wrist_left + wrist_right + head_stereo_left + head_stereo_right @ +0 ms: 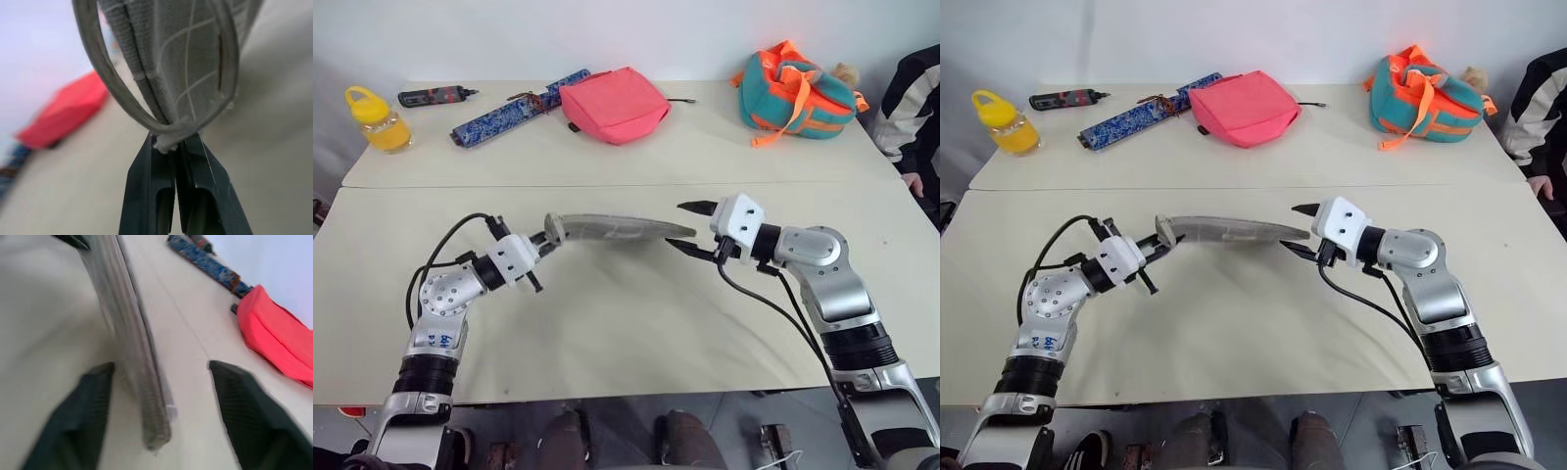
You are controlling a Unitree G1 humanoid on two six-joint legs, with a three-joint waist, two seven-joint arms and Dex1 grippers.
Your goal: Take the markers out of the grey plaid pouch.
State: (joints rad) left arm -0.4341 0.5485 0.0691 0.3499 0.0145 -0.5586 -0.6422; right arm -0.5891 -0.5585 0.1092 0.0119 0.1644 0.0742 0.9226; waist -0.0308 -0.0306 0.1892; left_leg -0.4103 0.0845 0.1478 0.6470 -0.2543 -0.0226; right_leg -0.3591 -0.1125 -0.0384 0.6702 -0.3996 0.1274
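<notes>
The grey plaid pouch (pixel 617 230) hangs lifted above the near table, stretched out between my two hands. My left gripper (pixel 546 239) is shut on the pouch's left end; in the left wrist view its fingertips (pixel 166 147) pinch the fabric edge of the pouch (pixel 181 58). At the pouch's right end my right gripper (pixel 683 226) is open, one finger above that end and one below. In the right wrist view the pouch (pixel 132 342) runs between the spread fingers (pixel 93 401) without touching them. The markers are hidden.
On the far table lie a pink pouch (pixel 612 103), a long blue patterned case (pixel 514 110), a black-and-red tool (pixel 435 95), a yellow bottle (pixel 377 119) and a teal-and-orange bag (pixel 795 93). A person's striped sleeve (pixel 915 98) shows at the right edge.
</notes>
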